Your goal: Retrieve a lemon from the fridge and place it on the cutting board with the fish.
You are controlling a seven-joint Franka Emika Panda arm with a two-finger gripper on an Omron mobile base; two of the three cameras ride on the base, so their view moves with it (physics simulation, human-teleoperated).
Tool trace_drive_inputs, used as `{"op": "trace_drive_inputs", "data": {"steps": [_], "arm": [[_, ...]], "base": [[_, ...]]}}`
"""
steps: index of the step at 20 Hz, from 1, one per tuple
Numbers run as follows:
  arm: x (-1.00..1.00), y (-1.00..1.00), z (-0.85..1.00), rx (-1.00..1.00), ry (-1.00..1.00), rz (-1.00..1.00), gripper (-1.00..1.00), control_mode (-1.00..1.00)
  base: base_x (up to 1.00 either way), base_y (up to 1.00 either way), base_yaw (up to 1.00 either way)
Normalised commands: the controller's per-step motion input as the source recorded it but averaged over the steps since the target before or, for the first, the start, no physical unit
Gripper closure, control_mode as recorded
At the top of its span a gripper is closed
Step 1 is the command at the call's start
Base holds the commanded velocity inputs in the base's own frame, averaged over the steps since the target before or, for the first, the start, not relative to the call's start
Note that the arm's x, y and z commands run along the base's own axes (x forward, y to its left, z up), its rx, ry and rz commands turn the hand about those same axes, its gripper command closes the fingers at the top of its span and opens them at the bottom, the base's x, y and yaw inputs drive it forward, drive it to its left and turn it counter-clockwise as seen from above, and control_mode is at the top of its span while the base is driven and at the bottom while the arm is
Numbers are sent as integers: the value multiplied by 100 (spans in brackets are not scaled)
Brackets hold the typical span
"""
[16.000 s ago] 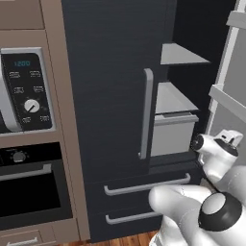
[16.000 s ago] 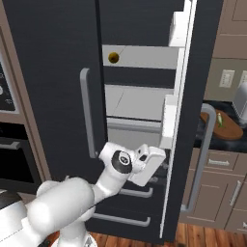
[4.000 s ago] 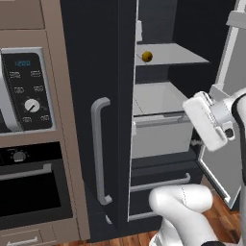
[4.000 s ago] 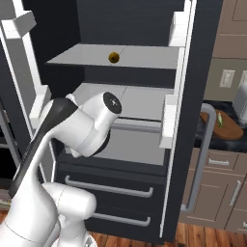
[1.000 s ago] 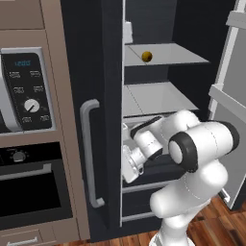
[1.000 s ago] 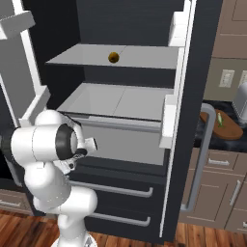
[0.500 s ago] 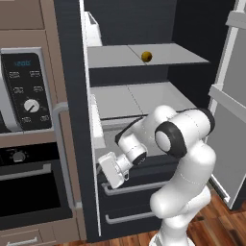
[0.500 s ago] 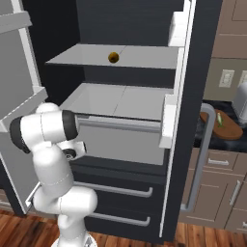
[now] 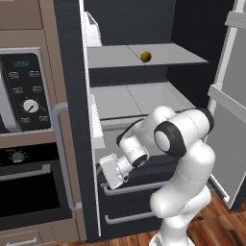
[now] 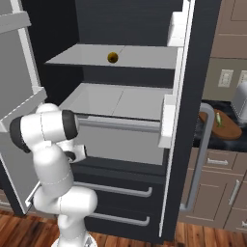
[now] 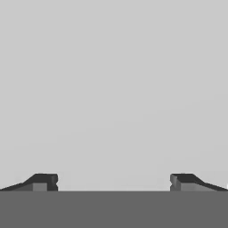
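We see the fridge (image 9: pixel 144 29) with both doors swung wide, its grey shelves bare except for the lemon (image 9: pixel 146 56), which sits alone on the upper shelf (image 9: pixel 115 55) toward the front (a small yellow-brown ball in both base views). The arm bends low and to the left, so the hand (image 9: pixel 103 173) sits just beside the inner face of the left door (image 9: pixel 72 96), level with the drawers (image 9: pixel 139 185) and well below the lemon. In the hand view its two dark fingertips (image 11: pixel 42 181) stand far apart with nothing between them, facing a plain grey surface: the hand is open and empty. Off to the right, past the right door, the cutting board (image 10: pixel 226 129) lies on the dark counter (image 10: pixel 202 140), with the fish (image 10: pixel 218 118) on it, well apart from the fridge shelves.
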Motion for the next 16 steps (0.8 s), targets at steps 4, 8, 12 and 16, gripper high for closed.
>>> {"op": "trace_drive_inputs", "data": {"steps": [4,8,12,16], "arm": [[15,-54,7,-24,0,-4,-100,-100],[36,-59,44,-39,0,0,-100,-100],[43,-54,62,-41,0,0,-100,-100],[24,-60,58,-40,0,0,-100,-100]], "base": [[0,0,0],[0,0,0],[0,0,0],[0,0,0]]}}
